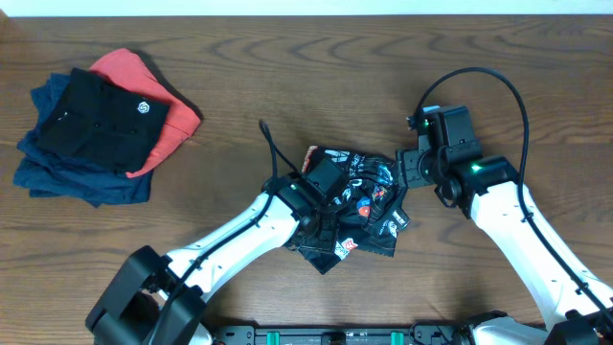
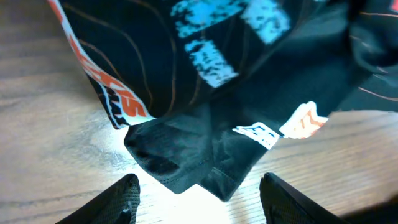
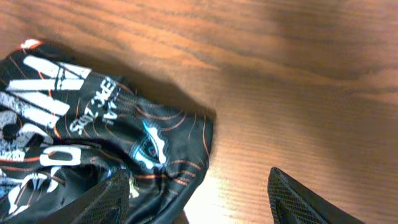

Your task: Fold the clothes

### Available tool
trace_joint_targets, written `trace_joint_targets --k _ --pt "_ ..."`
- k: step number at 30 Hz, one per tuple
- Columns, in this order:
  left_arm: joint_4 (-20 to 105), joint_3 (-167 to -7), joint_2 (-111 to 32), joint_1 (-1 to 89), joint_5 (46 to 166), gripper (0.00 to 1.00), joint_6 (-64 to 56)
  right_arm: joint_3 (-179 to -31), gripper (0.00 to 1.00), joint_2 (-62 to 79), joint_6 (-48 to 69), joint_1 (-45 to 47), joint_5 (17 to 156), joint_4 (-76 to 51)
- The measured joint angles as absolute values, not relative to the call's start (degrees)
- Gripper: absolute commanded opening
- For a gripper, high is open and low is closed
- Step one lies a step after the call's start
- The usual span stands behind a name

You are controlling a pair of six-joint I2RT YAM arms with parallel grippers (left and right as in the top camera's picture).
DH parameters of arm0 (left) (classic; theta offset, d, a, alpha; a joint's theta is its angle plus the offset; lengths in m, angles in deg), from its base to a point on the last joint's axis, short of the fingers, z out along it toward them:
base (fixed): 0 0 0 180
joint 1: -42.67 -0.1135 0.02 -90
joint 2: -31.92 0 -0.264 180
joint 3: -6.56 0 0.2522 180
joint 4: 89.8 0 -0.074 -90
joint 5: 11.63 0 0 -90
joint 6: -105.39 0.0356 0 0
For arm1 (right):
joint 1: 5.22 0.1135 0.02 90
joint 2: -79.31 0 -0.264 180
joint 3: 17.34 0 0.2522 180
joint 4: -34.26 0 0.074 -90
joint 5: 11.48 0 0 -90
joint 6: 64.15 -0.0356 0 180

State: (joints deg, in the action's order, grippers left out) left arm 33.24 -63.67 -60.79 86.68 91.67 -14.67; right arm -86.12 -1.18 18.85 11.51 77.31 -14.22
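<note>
Black shirt [image 1: 369, 216] bunched just ahead of my left gripper [image 2: 199, 186], jaws released, empty; right gripper [image 3: 198, 186], also spread, has it leftward.

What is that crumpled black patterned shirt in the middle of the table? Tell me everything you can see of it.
The shirt is thin, black, jersey-like fabric with fine orange contour lines, white block lettering and small red-white logos. It lies crumpled in a loose heap on the wooden table, a hemmed corner sticking out. The left end effector and right end effector stand open over its edges, gripping nothing.
</note>
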Motion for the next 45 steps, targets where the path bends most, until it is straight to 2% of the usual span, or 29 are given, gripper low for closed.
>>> trace_joint_targets --k 12,14,16,18,19,21,35,36,37,38,45 --pt "34.3 -63.7 -67.4 85.4 95.6 0.63 -23.9 -86.1 0.7 3.7 18.8 11.5 77.7 -15.5" --pt "34.3 -63.7 -67.6 85.4 96.1 0.53 -24.9 -86.1 0.7 4.2 18.8 11.5 77.7 -15.5" --pt "34.3 -63.7 -67.6 85.4 96.3 0.36 -25.7 -86.1 0.7 4.5 18.8 11.5 77.7 -15.5" --pt "34.3 -63.7 -67.6 85.4 96.5 0.23 -26.1 -86.1 0.69 4.5 18.8 11.5 77.7 -15.5" --pt "34.3 -63.7 -67.6 85.4 96.7 0.13 -26.0 -86.1 0.69 4.5 18.8 11.5 77.7 -15.5" --pt "34.3 -63.7 -67.6 85.4 96.9 0.06 -26.7 -86.1 0.69 4.5 18.8 11.5 77.7 -15.6" --pt "33.3 -63.7 -67.6 85.4 97.5 0.06 -26.4 -86.1 0.68 4.5 18.8 11.5 77.7 -15.7" --pt "33.2 -63.7 -67.6 85.4 97.5 0.25 -26.4 -86.1 0.68 4.5 18.8 11.5 77.7 -15.7" --pt "33.0 -63.7 -67.6 85.4 97.5 0.53 -26.1 -86.1 0.68 4.5 18.8 11.5 77.7 -15.7" --pt "33.0 -63.7 -67.6 85.4 97.6 0.66 -26.3 -86.1 0.68 4.5 18.8 11.5 77.7 -15.7" --pt "32.9 -63.7 -67.6 85.4 97.7 0.67 -27.0 -86.1 0.68 4.5 18.8 11.5 77.7 -15.7"
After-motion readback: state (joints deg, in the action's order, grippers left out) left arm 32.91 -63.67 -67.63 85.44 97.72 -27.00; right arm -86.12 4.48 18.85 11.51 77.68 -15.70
